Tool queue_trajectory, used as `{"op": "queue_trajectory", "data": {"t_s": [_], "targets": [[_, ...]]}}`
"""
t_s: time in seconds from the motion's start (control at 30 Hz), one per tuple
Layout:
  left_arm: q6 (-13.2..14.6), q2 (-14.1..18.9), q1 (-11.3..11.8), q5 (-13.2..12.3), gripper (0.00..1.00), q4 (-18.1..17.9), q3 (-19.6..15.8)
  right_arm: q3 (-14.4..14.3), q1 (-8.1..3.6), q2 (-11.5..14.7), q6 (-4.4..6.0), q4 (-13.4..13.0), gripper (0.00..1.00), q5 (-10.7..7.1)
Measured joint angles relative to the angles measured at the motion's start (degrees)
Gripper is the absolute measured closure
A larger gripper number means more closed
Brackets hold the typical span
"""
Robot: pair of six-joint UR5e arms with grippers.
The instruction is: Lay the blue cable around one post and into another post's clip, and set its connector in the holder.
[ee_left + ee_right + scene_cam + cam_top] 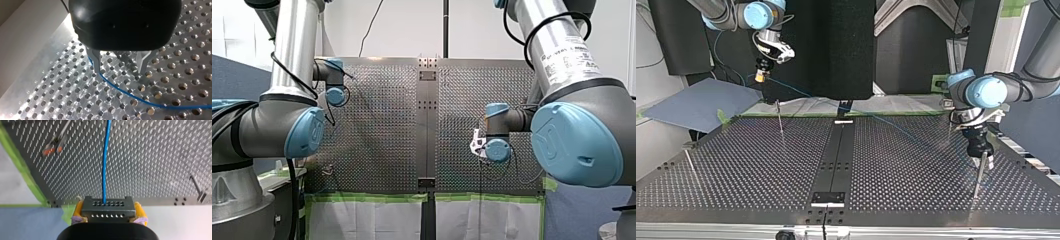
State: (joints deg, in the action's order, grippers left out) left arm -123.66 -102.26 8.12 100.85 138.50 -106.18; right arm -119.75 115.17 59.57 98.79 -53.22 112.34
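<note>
In the right wrist view my right gripper is shut, its yellow pads clamping the grey connector block. The blue cable leaves the block and runs straight ahead over the perforated plate. In the top view that gripper hangs high at the left, and the cable slopes down across the table towards my left gripper. My left gripper stands open on the plate with bare metal fingers. The cable passes one finger and curves away, not pinched.
A thin post stands at the top view's back left, another near the left edge, and one just below my left gripper. A post with orange clip tips lies ahead of my right gripper. Green tape lines the plate's edge.
</note>
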Motion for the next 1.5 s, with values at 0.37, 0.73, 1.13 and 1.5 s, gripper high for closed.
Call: {"op": "queue_trajectory", "data": {"t_s": [0.37,0.73,1.13,1.5], "targets": [[0.0,0.0,-0.09,0.0,0.3,-0.11,-0.12,-2.28,-3.58,-0.16,-0.16,-2.96,1.0,0.45],[0.0,0.0,-0.08,0.0,0.3,-0.22,-0.14,-2.45,-5.62,-3.94,0.17,-4.89,1.0,0.5],[0.06,0.0,-0.06,-0.02,0.3,-0.24,-0.14,-2.29,-7.87,-8.52,0.48,-9.55,1.0,-0.47],[0.26,-0.01,-0.07,0.0,0.3,-0.23,-0.14,0.05,-9.54,-11.6,0.51,-12.01,1.0,-2.22]]}}
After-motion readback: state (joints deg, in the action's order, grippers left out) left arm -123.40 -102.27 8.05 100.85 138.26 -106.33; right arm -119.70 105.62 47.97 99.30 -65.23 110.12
